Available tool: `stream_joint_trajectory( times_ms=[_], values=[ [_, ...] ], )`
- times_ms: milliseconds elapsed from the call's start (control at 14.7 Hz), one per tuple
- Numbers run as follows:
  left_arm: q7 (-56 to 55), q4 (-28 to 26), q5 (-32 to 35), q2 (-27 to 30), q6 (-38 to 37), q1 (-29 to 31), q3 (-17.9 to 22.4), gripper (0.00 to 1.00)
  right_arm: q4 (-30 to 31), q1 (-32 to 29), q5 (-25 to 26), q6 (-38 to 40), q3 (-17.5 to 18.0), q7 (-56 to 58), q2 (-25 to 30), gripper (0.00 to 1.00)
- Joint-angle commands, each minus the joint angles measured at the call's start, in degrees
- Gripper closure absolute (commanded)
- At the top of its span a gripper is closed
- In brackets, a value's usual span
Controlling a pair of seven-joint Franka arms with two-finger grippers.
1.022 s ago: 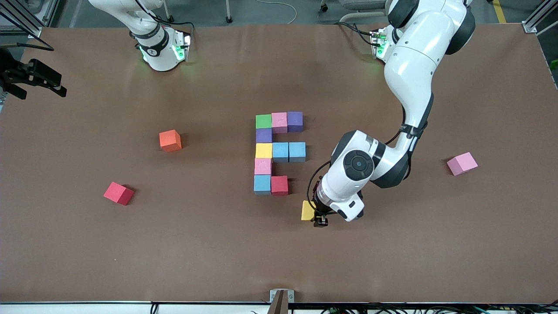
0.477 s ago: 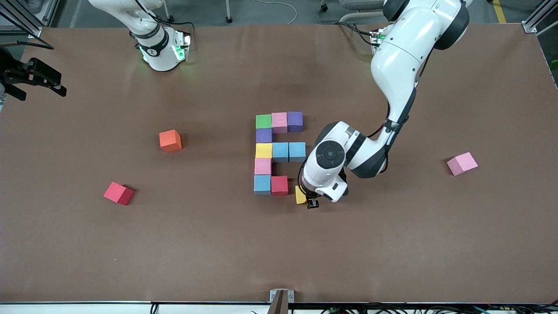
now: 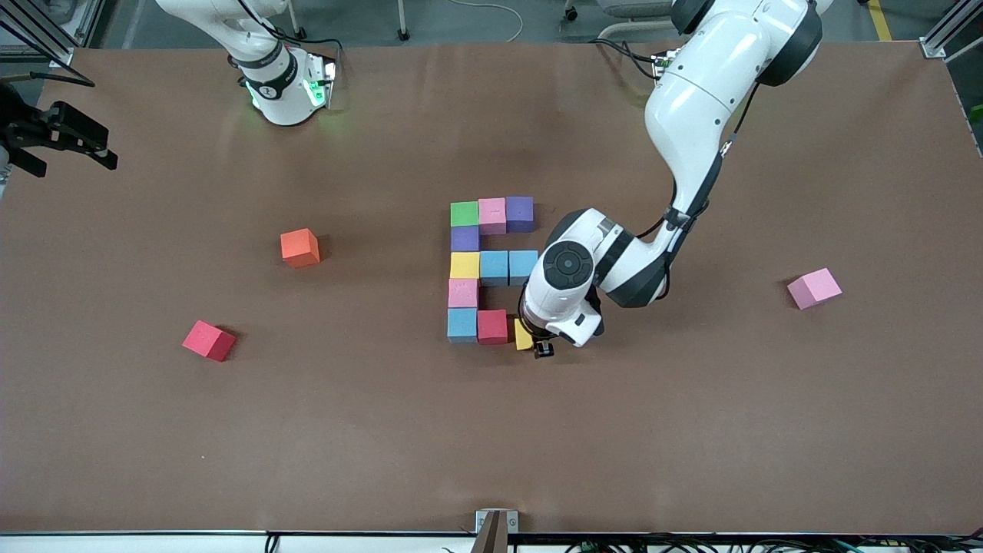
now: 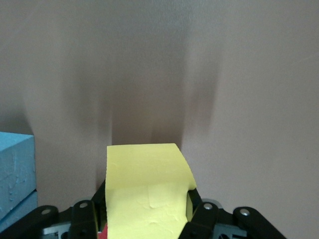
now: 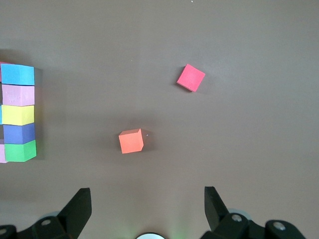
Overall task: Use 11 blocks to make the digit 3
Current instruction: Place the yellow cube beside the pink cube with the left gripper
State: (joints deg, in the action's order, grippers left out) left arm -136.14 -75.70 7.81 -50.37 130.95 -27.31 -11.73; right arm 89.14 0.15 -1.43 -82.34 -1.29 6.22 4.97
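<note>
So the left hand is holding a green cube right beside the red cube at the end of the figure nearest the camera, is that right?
Not quite. The cube in the left hand is yellow, not green; the left wrist view shows it clamped between the fingers. The rest holds: in the front view it sits right beside the red cube in the figure's bar nearest the camera.

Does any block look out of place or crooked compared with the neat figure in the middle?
Three loose cubes sit turned at an angle, apart from the figure: an orange cube, a red cube and a pink cube. The left gripper holds a yellow cube beside the figure's red block.
</note>
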Motion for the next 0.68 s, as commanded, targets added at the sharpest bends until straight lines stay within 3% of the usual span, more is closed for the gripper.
stream_joint_trajectory(
  times_ms=[0,613],
  values=[
    [-0.9,-4.6,1.2,2.9,3.3,0.1,-0.1,0.78,1.2,-1.2,-0.2,0.0,0.9,0.8,1.4,0.00],
    [1.3,-6.4,1.3,3.1,5.1,0.2,-0.8,0.79,1.2,-1.1,-0.2,0.0,0.9,0.9,1.4,0.00]
  ],
)
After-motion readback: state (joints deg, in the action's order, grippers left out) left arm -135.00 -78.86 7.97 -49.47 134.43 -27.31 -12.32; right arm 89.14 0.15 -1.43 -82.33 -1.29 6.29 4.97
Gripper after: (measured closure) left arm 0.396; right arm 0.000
